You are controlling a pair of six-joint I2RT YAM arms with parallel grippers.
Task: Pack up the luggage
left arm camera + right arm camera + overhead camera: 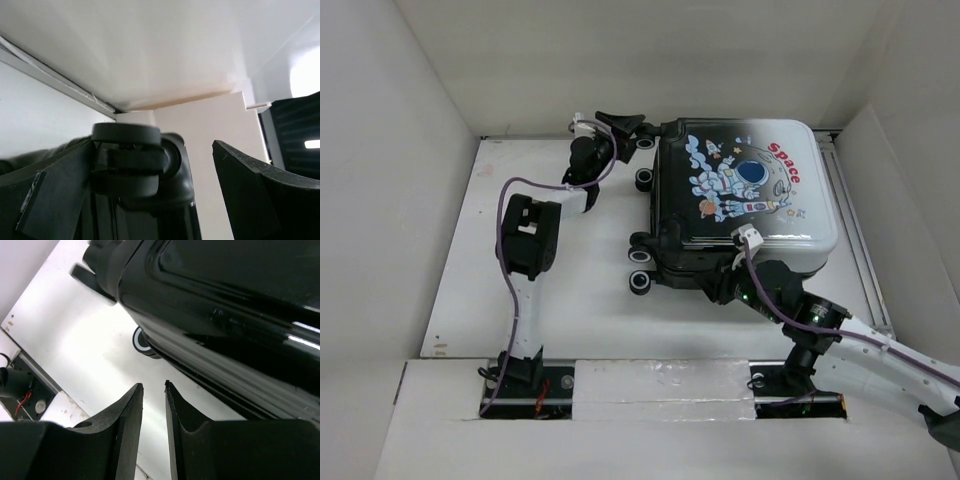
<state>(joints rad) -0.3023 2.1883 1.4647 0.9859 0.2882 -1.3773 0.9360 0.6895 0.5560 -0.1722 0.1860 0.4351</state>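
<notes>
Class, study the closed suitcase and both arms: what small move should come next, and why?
Probably draw the left gripper back from the suitcase, which looks shut: its jaws stand wide open with a wheel between them, gripping nothing.

Right gripper [153,385] at luggage [225,300] side.
Fingers [125,430] are standing slightly parted, gripping nothing, just beside the black shell; a wheel [142,342] is resting on the table [75,340].

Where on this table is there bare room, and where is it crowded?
Bare table lies between the left arm and the luggage wheels, and along the left wall. Crowded: the far edge at the left end effector, and the near right at the right end effector.
</notes>
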